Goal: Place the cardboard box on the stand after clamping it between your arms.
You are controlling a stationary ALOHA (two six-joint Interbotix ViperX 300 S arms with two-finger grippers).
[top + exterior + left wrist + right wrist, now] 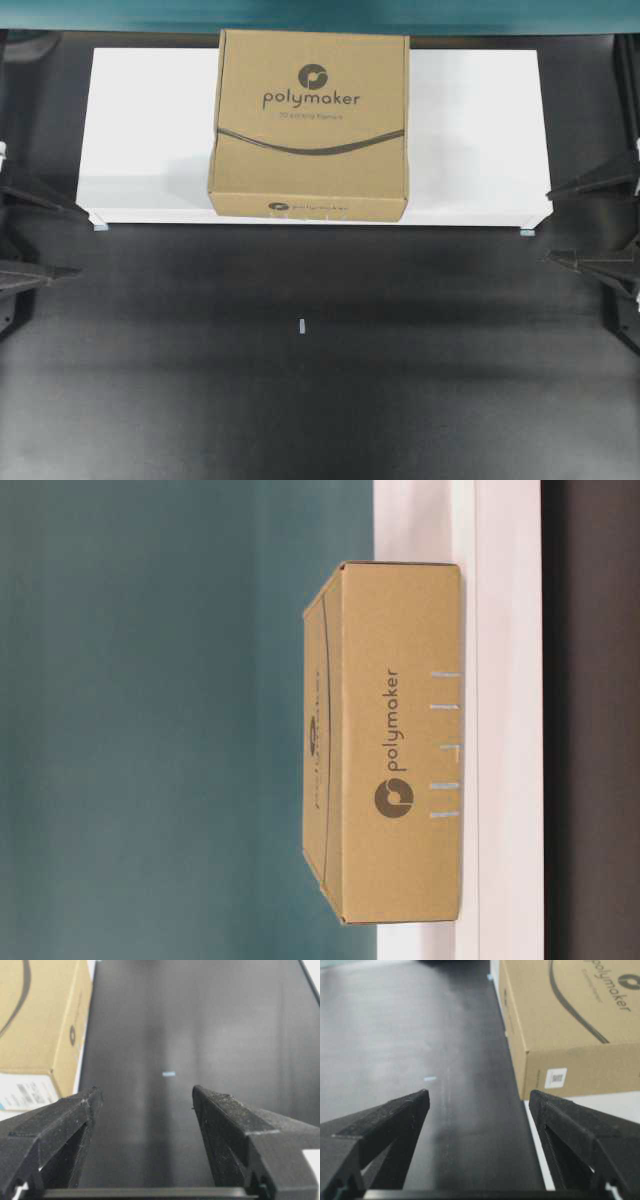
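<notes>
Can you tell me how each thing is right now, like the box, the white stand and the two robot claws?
cardboard box: closed, lying flat on the stand, nothing gripping it.
stand: flat on the dark table, carrying the box near its middle.
left gripper: open, empty, off at the table's left edge.
right gripper: open, empty, off at the right edge.
table: dark, with one small light mark.

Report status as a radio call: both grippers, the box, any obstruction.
Left gripper and right gripper: jaws open, empty, at table edges. Square brown cardboard box sits on wide white stand. Nothing in the way.
</notes>
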